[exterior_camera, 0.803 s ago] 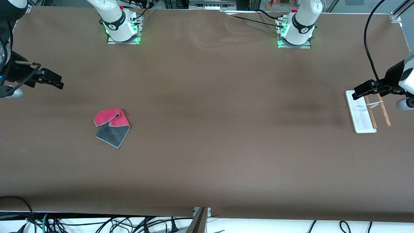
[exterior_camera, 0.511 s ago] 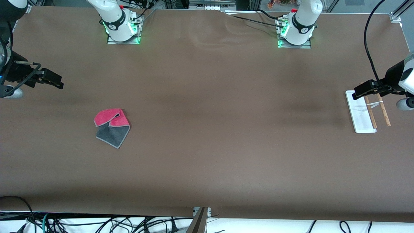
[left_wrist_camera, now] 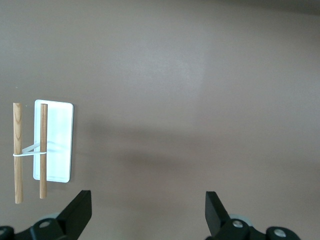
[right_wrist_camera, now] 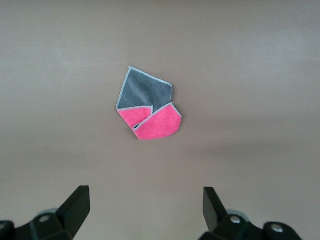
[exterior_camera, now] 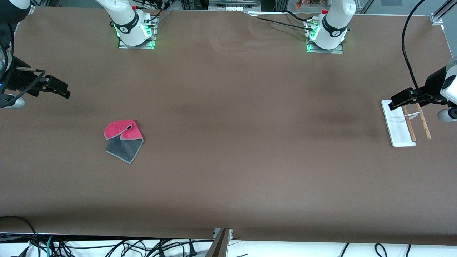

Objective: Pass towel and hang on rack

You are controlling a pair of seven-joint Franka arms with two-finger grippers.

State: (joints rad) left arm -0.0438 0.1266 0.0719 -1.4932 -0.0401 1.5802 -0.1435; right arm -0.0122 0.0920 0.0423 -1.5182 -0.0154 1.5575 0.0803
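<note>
Brown matte covering runs across the whole counter [exterior_camera: 228, 142]. Count: one towel [exterior_camera: 123, 140], one rack [exterior_camera: 400, 125], two end effectors of mine.

Towel lies flat on the counter toward my right arm's end, folded so both faces show: pink-red portion and dark grey portion, pale edging around each. Its long axis runs from the pink fold down to the grey corner, and that grey corner points toward the front camera. Nothing touches it.

Rack sits at my left arm's end, well apart from the towel. One flat white base, two wooden rods, one white crosspiece joining them. Base and rods share a long axis running nearer-to-farther from the front camera.

Right end effector [exterior_camera: 57, 86] hangs above the counter well apart from the towel, farther toward that end of the counter's edge; fingers [right_wrist_camera: 75, 205] spread wide, nothing between them. Right wrist view looks down on the towel [right_wrist_camera: 148, 105].

Left end effector [exterior_camera: 403, 99] hangs over the rack's end, fingers [left_wrist_camera: 77, 212] spread wide, empty. Left wrist view shows the rack [left_wrist_camera: 52, 142] below.
</note>
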